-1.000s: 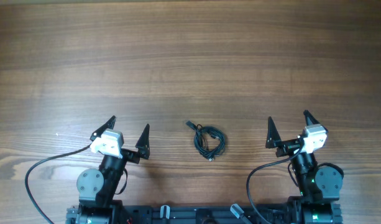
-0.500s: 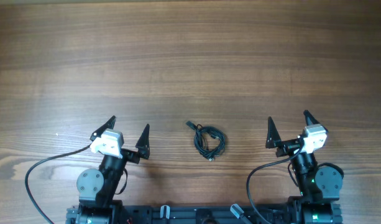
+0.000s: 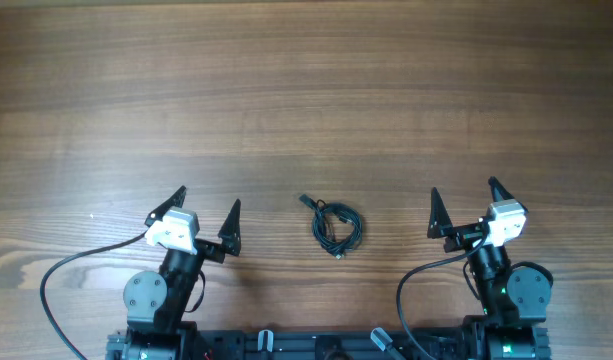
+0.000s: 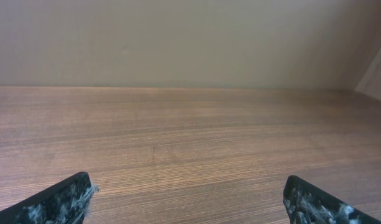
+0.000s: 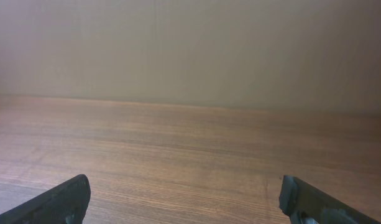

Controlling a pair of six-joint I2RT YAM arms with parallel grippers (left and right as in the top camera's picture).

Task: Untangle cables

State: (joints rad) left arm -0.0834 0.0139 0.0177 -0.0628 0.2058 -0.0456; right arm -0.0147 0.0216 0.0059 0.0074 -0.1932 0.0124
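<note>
Lying coiled on the bench point(image 3: 306, 100), the cables point(image 3: 336, 228) sit between the left end effector point(image 3: 208, 197) and right end effector point(image 3: 464, 187). Both stand released.

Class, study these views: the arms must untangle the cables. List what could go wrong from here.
1. The cables lie in a small tight coil flat on the table; wide-open jaws may pinch several loops and tighten the tangle.
2. Neither wrist view shows the coil, so the left gripper or right gripper could approach off target.
</note>
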